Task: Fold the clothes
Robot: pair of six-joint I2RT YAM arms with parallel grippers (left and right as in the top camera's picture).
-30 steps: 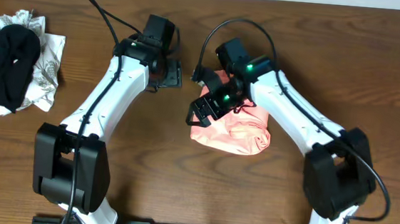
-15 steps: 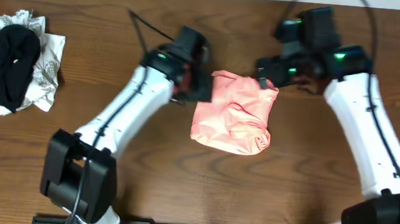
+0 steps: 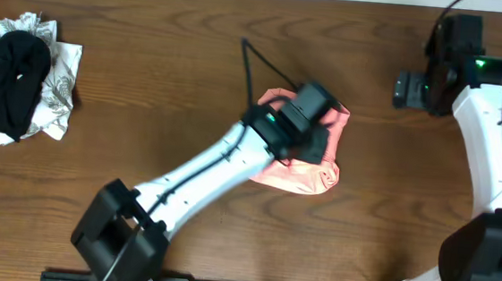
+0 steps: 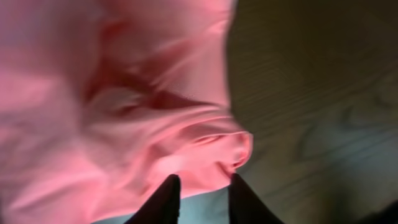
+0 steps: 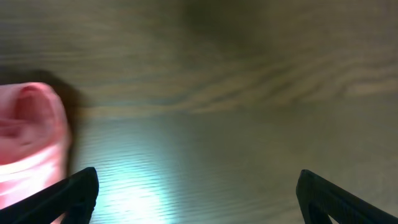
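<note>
Spreading across the whole view, a dark brown wooden surface (image 3: 168, 53) carries a black garment (image 3: 9, 72) on a pale patterned cloth (image 3: 57, 89) at far left. Near the middle lies the salmon-pink T-shirt (image 3: 311, 174), crumpled into a lump. The left tool (image 4: 203, 182) hovers well above it, fingers narrowly apart, cloth well below the tips and none between them. Far right, the right tool (image 5: 198, 180) hangs wide apart over bare wood, holding nothing.

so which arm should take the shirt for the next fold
Left. The left gripper hovers well above the pink shirt, fingers close together, with no cloth between them. The right gripper hangs wide open over the table, away from the shirt.
</note>
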